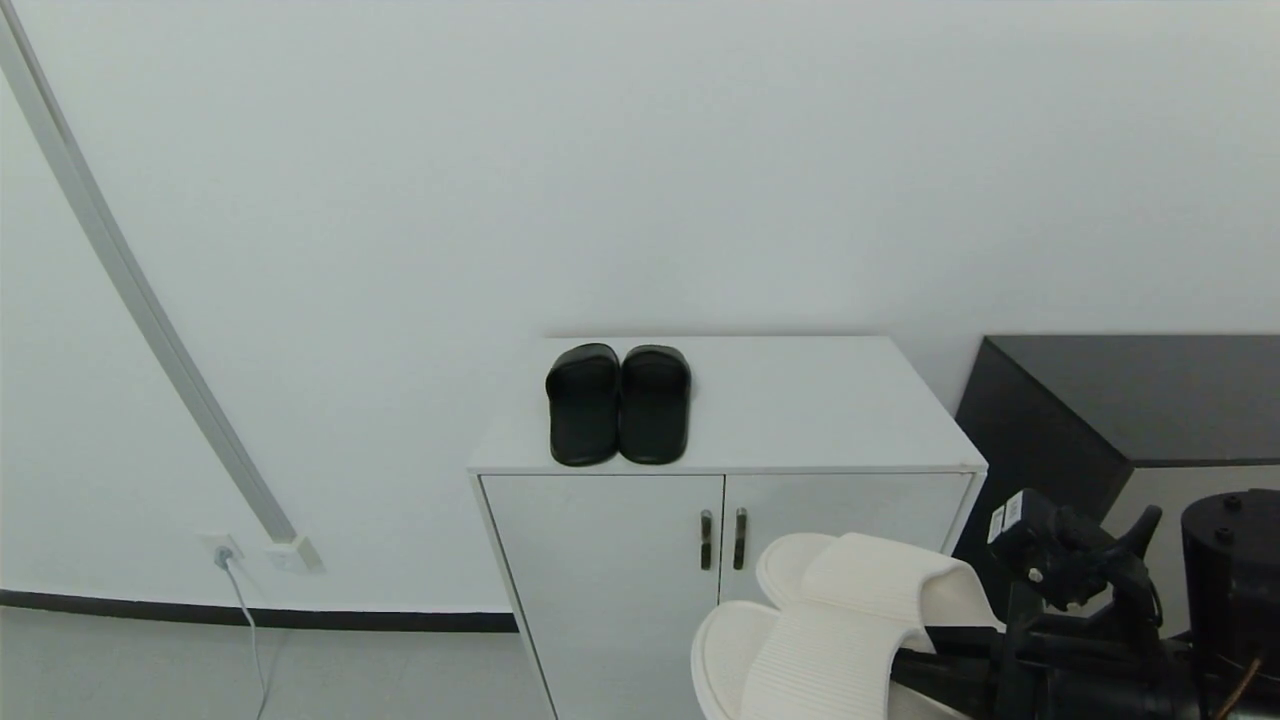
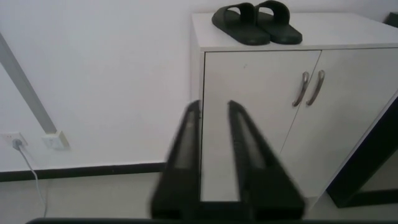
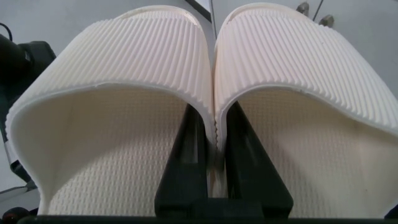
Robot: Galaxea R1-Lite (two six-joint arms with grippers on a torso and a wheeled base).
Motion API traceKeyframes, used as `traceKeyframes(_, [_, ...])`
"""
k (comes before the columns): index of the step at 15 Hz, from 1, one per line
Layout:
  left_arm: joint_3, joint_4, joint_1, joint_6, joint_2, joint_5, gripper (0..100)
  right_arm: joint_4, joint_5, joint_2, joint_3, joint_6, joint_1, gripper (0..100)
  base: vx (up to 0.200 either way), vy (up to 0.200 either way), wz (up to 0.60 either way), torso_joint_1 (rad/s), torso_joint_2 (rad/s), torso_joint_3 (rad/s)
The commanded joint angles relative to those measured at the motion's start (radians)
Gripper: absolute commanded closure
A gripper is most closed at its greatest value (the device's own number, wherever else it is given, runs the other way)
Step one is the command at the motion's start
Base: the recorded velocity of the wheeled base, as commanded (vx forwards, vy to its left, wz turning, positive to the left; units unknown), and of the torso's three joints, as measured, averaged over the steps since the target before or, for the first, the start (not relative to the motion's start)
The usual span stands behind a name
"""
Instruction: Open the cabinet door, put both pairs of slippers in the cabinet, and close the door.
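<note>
Right pincer (image 3: 214, 118) clamps white slippers (image 1: 835, 615); cabinet doors (image 1: 610, 570) closed

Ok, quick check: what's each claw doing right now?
Left claw: nearly closed, holding nothing.
Right claw: shut on the white slippers, pinching the two inner strap edges together.

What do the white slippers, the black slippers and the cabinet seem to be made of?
White slippers: soft ribbed fabric or foam, matte; fine ridges on the straps, waffle-textured footbed.
Black slippers: probably moulded rubber or foam; smooth, dull sheen.
Cabinet: likely laminated board; smooth, white, matte.
</note>
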Motion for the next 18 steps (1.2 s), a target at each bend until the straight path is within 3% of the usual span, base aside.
traceKeyframes(1, [0.000, 0.000, -0.001, 0.000, 0.000, 0.000, 0, -0.001, 0.001, 0.005, 0.004, 0.000, 0.001, 100, 0.000, 0.000, 0.00, -0.163, 0.38, 0.212])
traceKeyframes(18, [0.000, 0.000, 0.001, 0.004, 0.000, 0.003, 0, -0.001, 0.001, 0.015, 0.022, -0.023, 0.001, 100, 0.000, 0.000, 0.00, -0.204, 0.51, 0.304])
